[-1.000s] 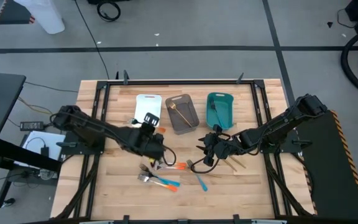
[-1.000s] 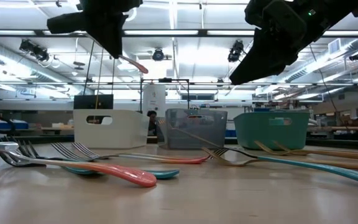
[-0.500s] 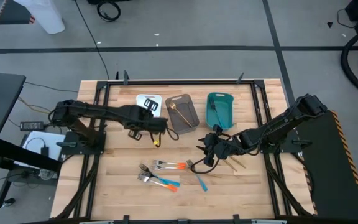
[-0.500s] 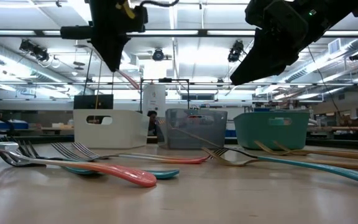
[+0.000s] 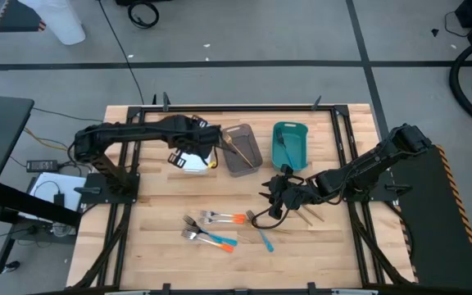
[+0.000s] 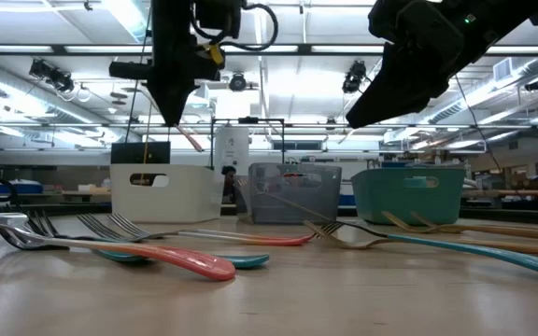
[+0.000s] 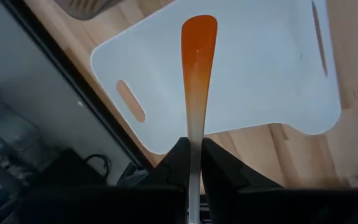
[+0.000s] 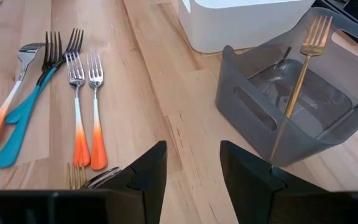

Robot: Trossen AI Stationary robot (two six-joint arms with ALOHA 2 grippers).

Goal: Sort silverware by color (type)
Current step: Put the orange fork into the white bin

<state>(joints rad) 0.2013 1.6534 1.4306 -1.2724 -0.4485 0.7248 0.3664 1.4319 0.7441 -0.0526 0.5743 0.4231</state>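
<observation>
Holding an orange-handled utensil, left pincer is clamped above white bin; right pincer, fingers apart, over desk.

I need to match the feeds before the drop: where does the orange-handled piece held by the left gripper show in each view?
High view: orange-handled piece under the left gripper, over the white bin.
Low view: it hangs slanted below that gripper, above the white bin.
Left wrist view: centre, pinched between the fingers, handle end over the white bin.
Right wrist view: not in it.
Shared landmark: the white bin.
</observation>
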